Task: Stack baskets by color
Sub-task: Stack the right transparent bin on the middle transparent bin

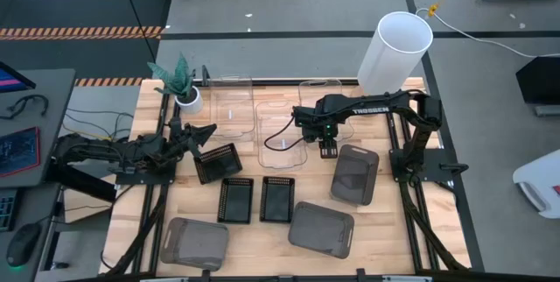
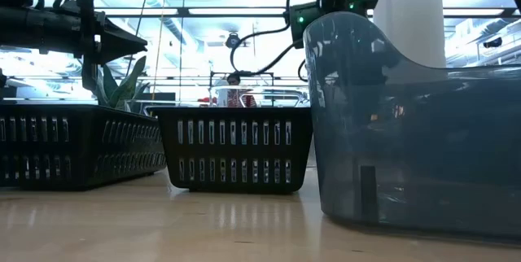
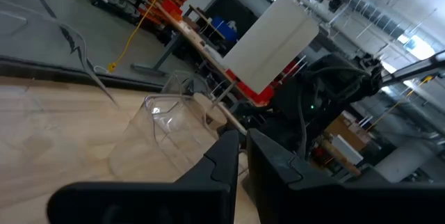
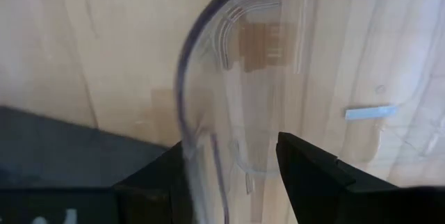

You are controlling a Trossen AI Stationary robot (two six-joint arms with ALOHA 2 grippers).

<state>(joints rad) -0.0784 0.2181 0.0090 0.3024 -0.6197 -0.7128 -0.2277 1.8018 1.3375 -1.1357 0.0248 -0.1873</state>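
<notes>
Three clear baskets stand at the back of the table: one (image 1: 232, 105) on the left, one (image 1: 284, 133) in the middle, one (image 1: 319, 94) on the right. My right gripper (image 1: 328, 151) hangs over the right one's front edge. In the right wrist view that gripper (image 4: 233, 175) is open, with the clear wall (image 4: 191, 92) running between its fingers. My left gripper (image 1: 208, 131) is shut above a tilted black basket (image 1: 217, 162), with nothing seen between its fingers (image 3: 226, 158). Two more black baskets (image 1: 234, 199) (image 1: 277, 199) lie side by side. Grey baskets sit at the front left (image 1: 194, 243), front middle (image 1: 322, 228) and right (image 1: 354, 174).
A tall white cylinder (image 1: 398, 50) stands at the back right corner. A small white pot with a green plant (image 1: 188, 98) sits at the back left, close to my left arm. Cables trail over the floor behind the table.
</notes>
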